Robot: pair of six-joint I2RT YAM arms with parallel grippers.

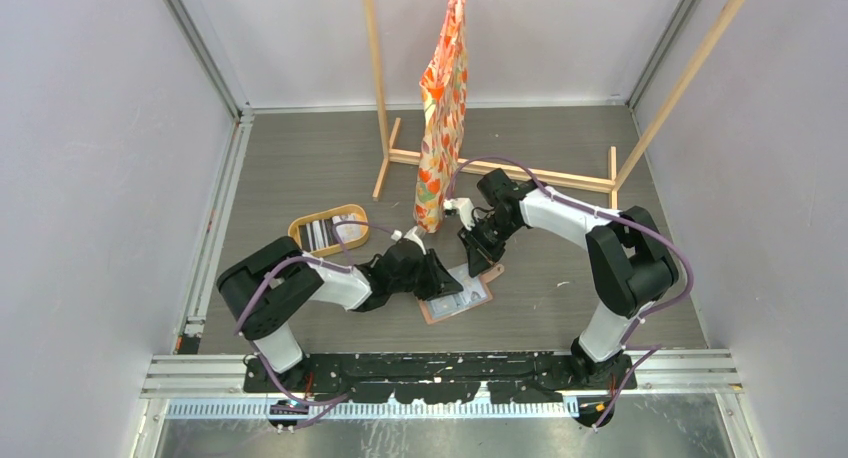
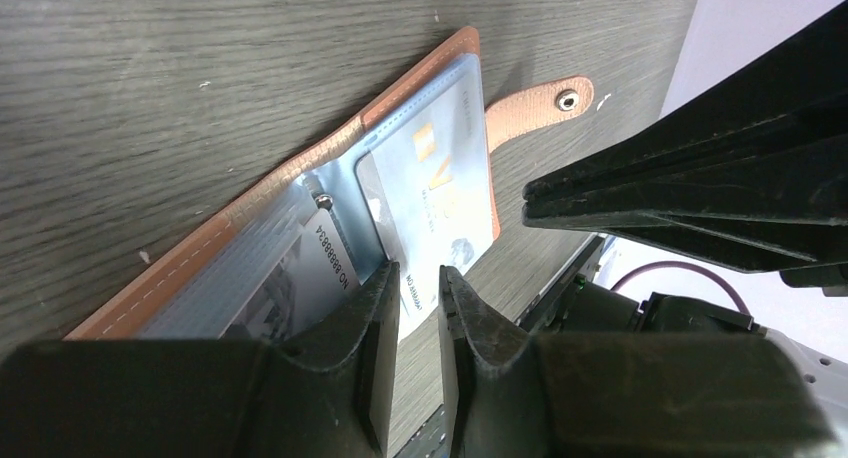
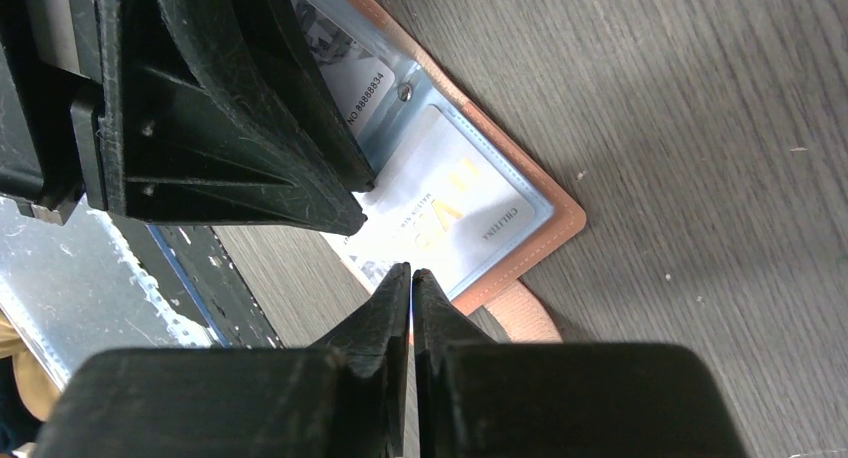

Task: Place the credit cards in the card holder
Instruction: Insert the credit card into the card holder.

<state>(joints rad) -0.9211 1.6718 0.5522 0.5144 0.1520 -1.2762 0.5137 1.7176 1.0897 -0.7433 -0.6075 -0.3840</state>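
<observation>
Table (image 1: 300,158): grey wood-grain surface carrying all items.
Card holder (image 1: 464,302): lies open and flat on the table, between the two arms, near the front centre. Salmon-brown leather outside, grey-blue clear sleeves facing up.
Snap tab (image 2: 535,108): sticks out from the holder's edge and lies flat on the table.
Inserted card (image 2: 435,178): light card with gold lettering, inside the outer sleeve. Its near end projects from the sleeve mouth.
Second card (image 2: 335,253): white, printed with a number line, under the neighbouring sleeves.
Left claw (image 2: 418,271): tips lowered onto the near edge of the holder. The jaws stand slightly apart, with the projecting end of the light card showing in the gap. No clamp on the card can be made out.
Right claw (image 3: 410,270): jaws pressed together, holding nothing. It hangs just over the holder's tab-side edge, facing the left claw.
Tray (image 1: 294,228): oval, yellow-rimmed, on the table left of the holder and well apart from it.
Remaining credit cards (image 1: 322,234): stacked inside the tray, dark and light ones together.
Wooden rack (image 1: 500,168): stands at the rear of the table.
Patterned cloth (image 1: 445,108): orange, hangs from the rack.
</observation>
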